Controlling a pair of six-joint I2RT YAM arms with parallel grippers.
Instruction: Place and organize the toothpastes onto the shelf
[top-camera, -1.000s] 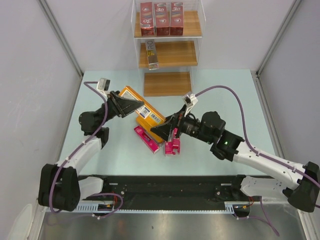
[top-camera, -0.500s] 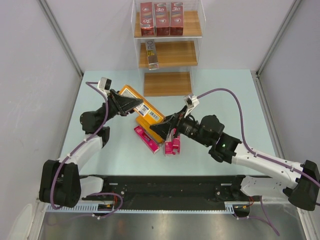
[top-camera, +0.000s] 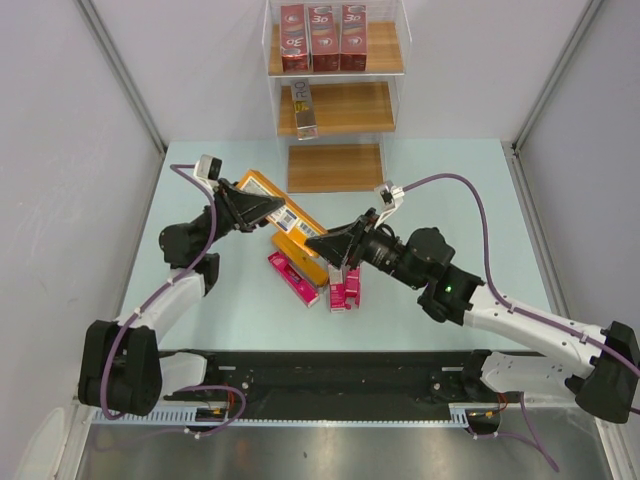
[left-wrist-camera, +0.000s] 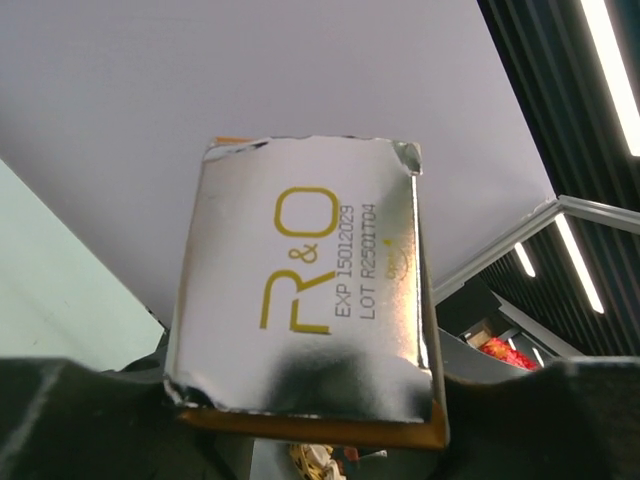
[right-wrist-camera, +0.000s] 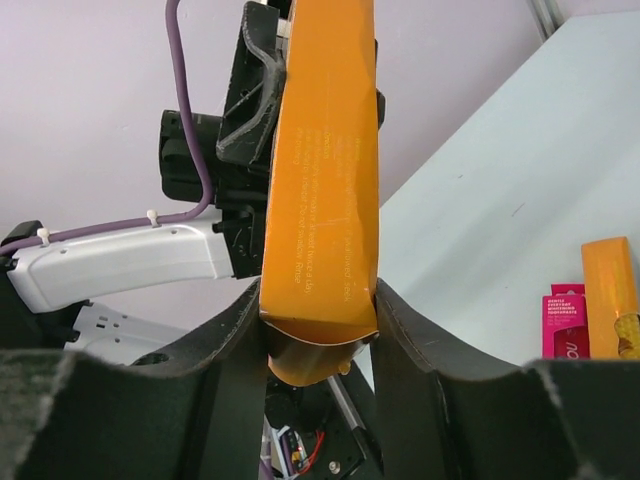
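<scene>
Left tool (top-camera: 268, 207) and right tool (top-camera: 322, 243) each clench opposite ends of one orange-yellow carton (top-camera: 290, 220) spanning between them, pink cartons (top-camera: 345, 290) on the surface (top-camera: 450, 190) just under the right tool.

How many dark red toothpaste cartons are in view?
3, side by side on the shelf's top board: left carton, middle carton, right carton. Others may be hidden from view.

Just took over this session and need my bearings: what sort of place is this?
Probably a lab test cell staged as a shop display: plain grey partition walls around a pale table, a stepped shelf with toothpaste cartons.
</scene>
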